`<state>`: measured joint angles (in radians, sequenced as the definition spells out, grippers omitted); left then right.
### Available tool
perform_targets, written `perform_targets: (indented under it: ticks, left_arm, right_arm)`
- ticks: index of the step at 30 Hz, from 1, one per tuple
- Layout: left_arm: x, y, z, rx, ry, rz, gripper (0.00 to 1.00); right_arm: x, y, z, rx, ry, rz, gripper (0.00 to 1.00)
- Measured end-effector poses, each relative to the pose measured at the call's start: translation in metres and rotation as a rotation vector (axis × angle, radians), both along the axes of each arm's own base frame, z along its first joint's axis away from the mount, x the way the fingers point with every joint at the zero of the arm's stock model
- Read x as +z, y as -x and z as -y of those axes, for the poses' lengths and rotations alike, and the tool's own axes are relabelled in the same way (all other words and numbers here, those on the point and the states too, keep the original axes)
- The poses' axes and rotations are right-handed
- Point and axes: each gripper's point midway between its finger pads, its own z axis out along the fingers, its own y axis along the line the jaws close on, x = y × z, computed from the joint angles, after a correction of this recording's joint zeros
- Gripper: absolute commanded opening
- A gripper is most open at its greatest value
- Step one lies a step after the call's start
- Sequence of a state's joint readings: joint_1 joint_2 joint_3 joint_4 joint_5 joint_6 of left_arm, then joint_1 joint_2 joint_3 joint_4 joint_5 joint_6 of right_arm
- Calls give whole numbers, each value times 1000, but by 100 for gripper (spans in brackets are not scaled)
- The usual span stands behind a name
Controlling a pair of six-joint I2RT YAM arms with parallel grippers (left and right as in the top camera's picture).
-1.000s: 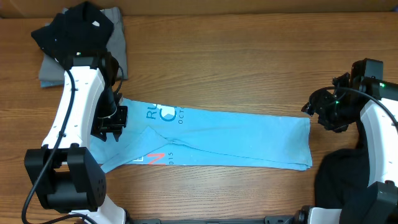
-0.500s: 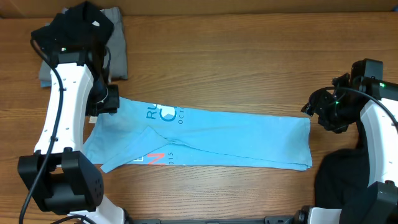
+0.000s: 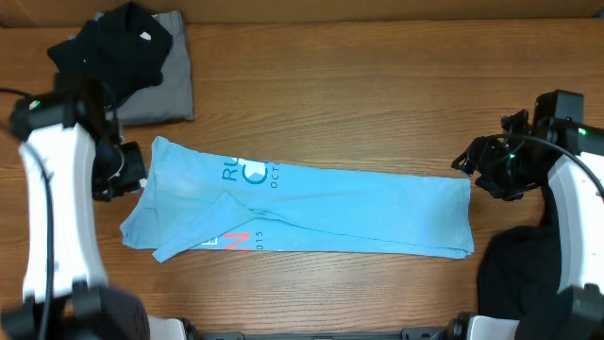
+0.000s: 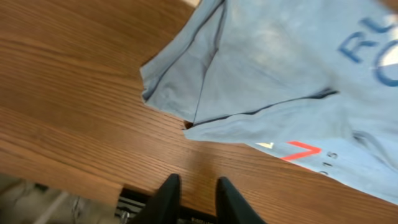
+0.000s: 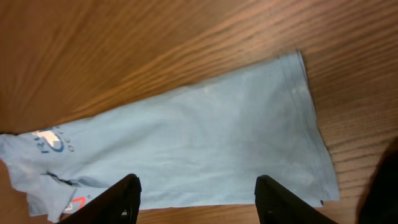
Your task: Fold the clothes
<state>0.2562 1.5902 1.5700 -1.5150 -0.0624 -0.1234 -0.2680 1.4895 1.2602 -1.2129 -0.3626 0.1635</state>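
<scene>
**Shirt strip runs left-right, 1 arm at each short end**

Left gripper (image 4: 196, 180): jaws a narrow gap apart, nothing between them, over bare table (image 4: 74, 93). The light blue T-shirt (image 3: 311, 203) starts just beside it, toward the table's middle. Right gripper (image 5: 196, 178): jaws wide apart, empty, just off the shirt's opposite end, near its back corner. The shirt lies flat as a long strip, with its long axis running from 1 arm to the other and the lettering at the left end. We judge the next fold goes across that axis, and each arm is about equally near its own end. Black garment (image 3: 109, 47) lies well apart, in the back-left corner
</scene>
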Motion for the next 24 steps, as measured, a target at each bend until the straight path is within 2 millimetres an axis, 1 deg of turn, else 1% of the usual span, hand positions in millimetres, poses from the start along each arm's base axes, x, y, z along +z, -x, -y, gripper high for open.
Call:
perform_targets:
  ticks: [1, 2, 3, 4, 5, 6, 7, 10, 12, 15, 18, 19, 24]
  left_arm:
    - [9, 2, 1, 1, -7, 36, 37]
    - [21, 6, 2, 6, -15, 82, 39]
    - [26, 8, 3, 7, -21, 114, 40]
    - [28, 7, 3, 11, -25, 145, 40]
    - [25, 8, 5, 13, -22, 160, 40]
    - [18, 9, 7, 15, -14, 166, 39]
    - [7, 9, 8, 17, -3, 158, 39]
    - [-44, 13, 16, 26, 50, 98, 38]
    - [-83, 24, 23, 38, 91, 31, 38]
    - [-123, 43, 33, 59, 138, -40, 42]
    - [-143, 50, 37, 65, 154, -54, 41]
    - [-148, 49, 37, 64, 154, -43, 40]
    - [-169, 43, 35, 65, 144, -5, 41]
  right_arm:
    - [5, -1, 0, 1, 2, 22, 66]
    - [12, -2, -1, 2, 6, 56, 66]
    - [18, -3, -1, 4, 10, 82, 67]
    - [24, -4, -2, 6, 14, 109, 67]
    - [27, -4, -2, 7, 14, 123, 67]
    - [31, -5, -2, 8, 17, 140, 67]
    - [33, -5, -3, 9, 17, 150, 67]
    - [34, -5, -3, 9, 16, 153, 67]
    - [34, -5, -3, 10, 16, 154, 68]
    - [34, -5, -3, 10, 16, 155, 68]
    - [34, -5, -3, 10, 16, 155, 68]
    - [34, -5, -3, 8, 16, 155, 68]
    - [34, -6, -3, -1, 13, 153, 68]
